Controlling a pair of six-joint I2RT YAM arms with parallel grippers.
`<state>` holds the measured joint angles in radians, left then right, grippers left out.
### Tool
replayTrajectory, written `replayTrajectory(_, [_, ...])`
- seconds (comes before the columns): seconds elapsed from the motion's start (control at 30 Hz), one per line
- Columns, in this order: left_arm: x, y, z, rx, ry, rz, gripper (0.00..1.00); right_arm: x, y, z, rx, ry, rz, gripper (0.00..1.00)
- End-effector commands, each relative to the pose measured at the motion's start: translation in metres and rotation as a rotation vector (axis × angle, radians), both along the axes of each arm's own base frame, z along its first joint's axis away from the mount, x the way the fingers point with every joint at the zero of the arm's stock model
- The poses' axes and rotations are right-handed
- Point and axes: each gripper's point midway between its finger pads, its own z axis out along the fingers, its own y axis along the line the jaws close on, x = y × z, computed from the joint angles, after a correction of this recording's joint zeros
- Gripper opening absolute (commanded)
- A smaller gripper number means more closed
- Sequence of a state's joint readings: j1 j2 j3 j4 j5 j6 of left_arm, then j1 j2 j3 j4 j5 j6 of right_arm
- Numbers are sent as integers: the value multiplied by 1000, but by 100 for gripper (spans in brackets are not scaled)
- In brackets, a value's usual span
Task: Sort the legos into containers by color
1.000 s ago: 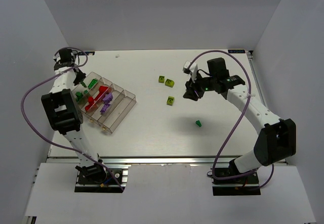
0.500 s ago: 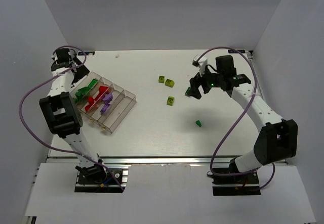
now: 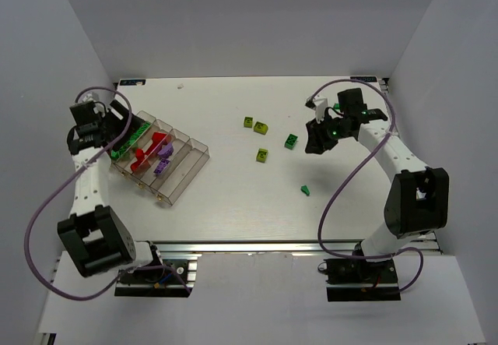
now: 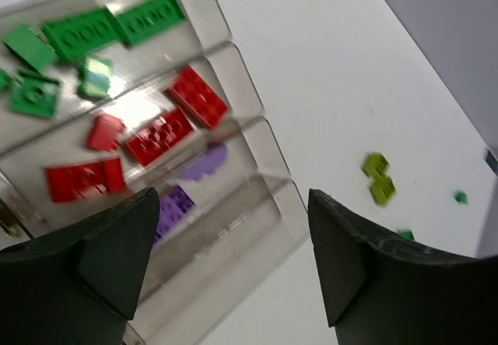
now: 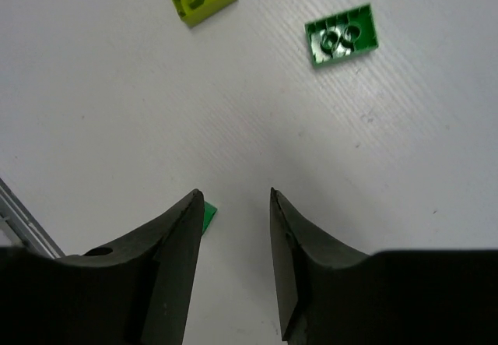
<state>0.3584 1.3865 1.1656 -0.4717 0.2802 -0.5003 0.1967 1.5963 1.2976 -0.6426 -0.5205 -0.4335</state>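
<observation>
Legos (image 4: 198, 96) in tray (image 3: 193, 160), others loose on table (image 3: 233, 205)

The left arm (image 3: 84, 193) rises from its near-left base, folds at a low elbow and reaches far along the left side. The left end effector (image 4: 232, 197) points down at a slant, its fingers (image 4: 109, 251) spread wide with nothing between them. The right arm (image 3: 393, 158) climbs from its near-right base to an elbow at the right, then its forearm runs far and leftward. The right end effector (image 5: 233, 197) faces down, its fingers narrowly apart, gripping nothing.
</observation>
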Motion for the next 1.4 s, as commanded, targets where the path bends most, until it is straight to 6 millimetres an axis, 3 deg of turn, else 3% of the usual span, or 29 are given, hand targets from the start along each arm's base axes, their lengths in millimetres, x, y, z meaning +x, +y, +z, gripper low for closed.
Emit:
replayTrajectory(0.0, [-19, -48, 15, -115, -91, -133, 83, -27, -10, -24, -74, 109, -28, 46])
replayTrajectory(0.13, [-47, -82, 4, -142, -77, -201, 82, -55, -8, -46, -146, 149, -34, 52])
replayTrajectory(0.17, [-53, -85, 11, -133, -101, -193, 82, -61, -11, -56, -167, 159, -52, 54])
replayTrajectory(0.2, [-59, -92, 6, -136, -94, -207, 82, -64, -9, -60, -181, 156, -64, 61])
replayTrajectory(0.33, [-76, -102, 7, -131, -88, -210, 82, -73, -8, -75, -223, 185, -117, 68])
replayTrajectory(0.5, [-94, -107, 6, -124, -81, -209, 82, -79, -1, -83, -234, 207, -133, 68])
replayTrajectory(0.8, [-108, -115, 0, -170, -84, -203, 82, -84, 4, -103, -290, 231, -142, 63])
replayTrajectory(1.17, [-113, -120, 18, -189, -120, -213, 83, -94, -9, -127, -367, 262, -156, 50])
replayTrajectory(1.37, [-111, -139, 30, -265, -150, -254, 82, -95, -6, -135, -362, 259, -148, 42])
